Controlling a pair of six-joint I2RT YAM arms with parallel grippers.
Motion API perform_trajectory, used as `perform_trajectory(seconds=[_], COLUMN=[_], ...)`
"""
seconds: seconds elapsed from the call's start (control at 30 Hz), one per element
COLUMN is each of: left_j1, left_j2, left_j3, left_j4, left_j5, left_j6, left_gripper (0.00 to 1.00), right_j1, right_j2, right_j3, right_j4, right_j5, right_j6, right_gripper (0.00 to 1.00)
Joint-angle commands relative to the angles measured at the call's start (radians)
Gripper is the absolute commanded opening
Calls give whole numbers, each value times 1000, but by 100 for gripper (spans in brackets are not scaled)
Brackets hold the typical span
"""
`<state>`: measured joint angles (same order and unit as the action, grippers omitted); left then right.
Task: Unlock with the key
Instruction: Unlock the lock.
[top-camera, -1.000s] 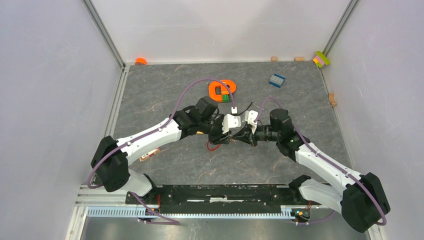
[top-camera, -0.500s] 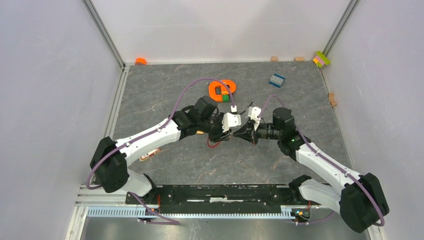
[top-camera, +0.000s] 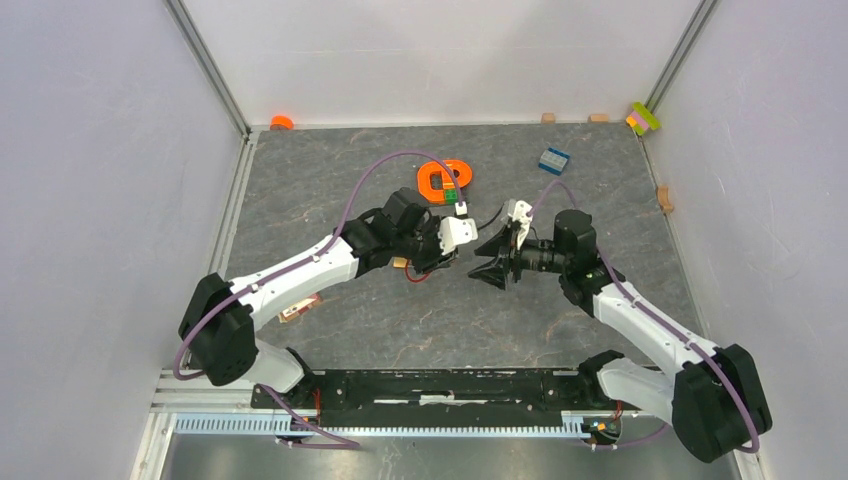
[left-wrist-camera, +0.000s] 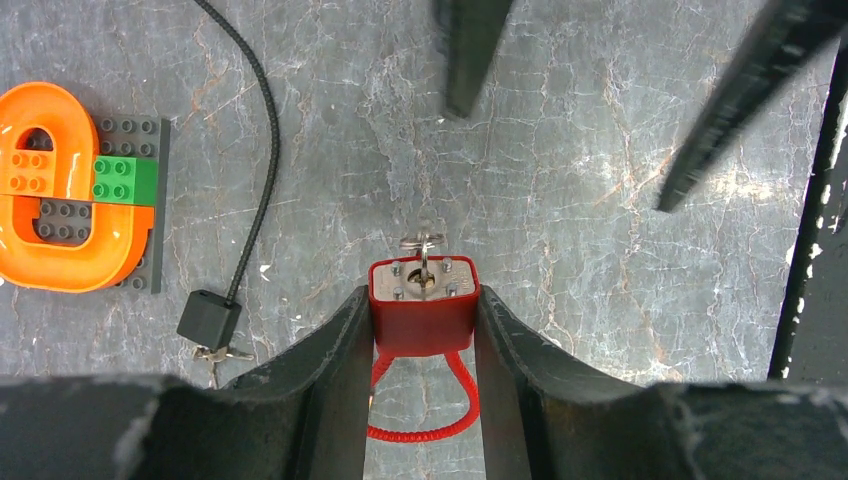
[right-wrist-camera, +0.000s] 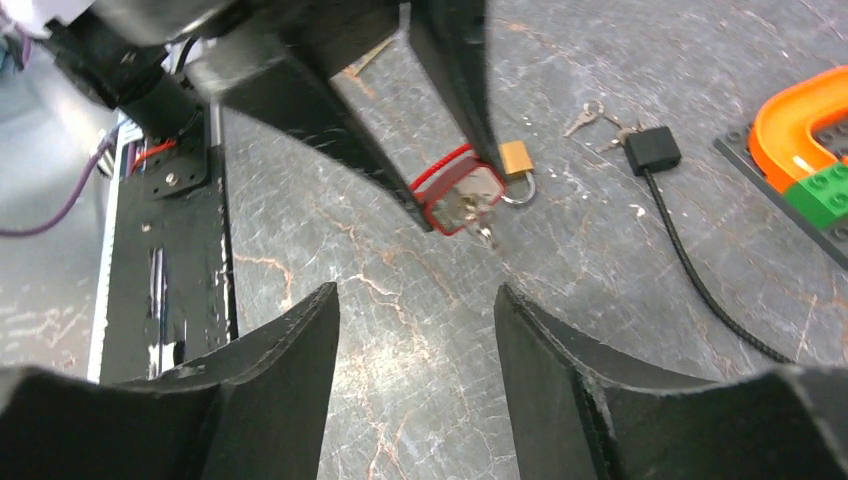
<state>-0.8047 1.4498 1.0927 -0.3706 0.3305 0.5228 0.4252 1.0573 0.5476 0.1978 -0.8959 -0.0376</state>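
At mid-table, the two arms face each other, and the left gripper has the red lock clamped by its sides – one finger on each flank, jaws about half closed and pressed flat on the body. The lock's metal face points away from the left wrist, straight at the right arm. The key sits in that face, its ring at the outer end. Behind the body, the red cable loop hangs back between the left fingers.

Over to the right gripper – it is spread wide and has nothing in it. Both of its fingers stand apart from the lock with bare table between them, and nothing touches the key. From above, a clear gap shows between the two grippers.

On the table under and beside the red lock lies a small brass lock; in the right wrist view it shows just beside the red lock. Near it is a black cable lock with its cord running off and a bunch of keys at its body. Further back sits an orange U piece on a grey plate, with a green brick across its open end.
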Motion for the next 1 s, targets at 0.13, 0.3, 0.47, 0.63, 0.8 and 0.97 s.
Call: perform_trajectory(seconds=[0.13, 0.3, 0.47, 0.63, 0.8, 0.97], left_j1=[-31, -54, -71, -83, -92, -97], left_j2=[-33, -31, -24, -15, -10, -5], left_j3=[6, 6, 9, 19, 22, 27], left_j4=[52, 56, 61, 61, 61, 61], left_j5=[-17, -46, -77, -104, -126, -142], left_j6=[37, 50, 53, 53, 57, 57], left_gripper=[2, 2, 2, 2, 2, 2], right_j1=[-53, -54, -53, -44, -16, 11], right_j2=[141, 199, 242, 276, 301, 321], right_j3=[67, 89, 123, 134, 152, 160], right_j4=[231, 297, 262, 230, 188, 179], right_j5=[-6, -8, 10, 26, 44, 45], right_j6=[359, 462, 476, 462, 435, 424], right_gripper=[68, 69, 69, 69, 69, 69])
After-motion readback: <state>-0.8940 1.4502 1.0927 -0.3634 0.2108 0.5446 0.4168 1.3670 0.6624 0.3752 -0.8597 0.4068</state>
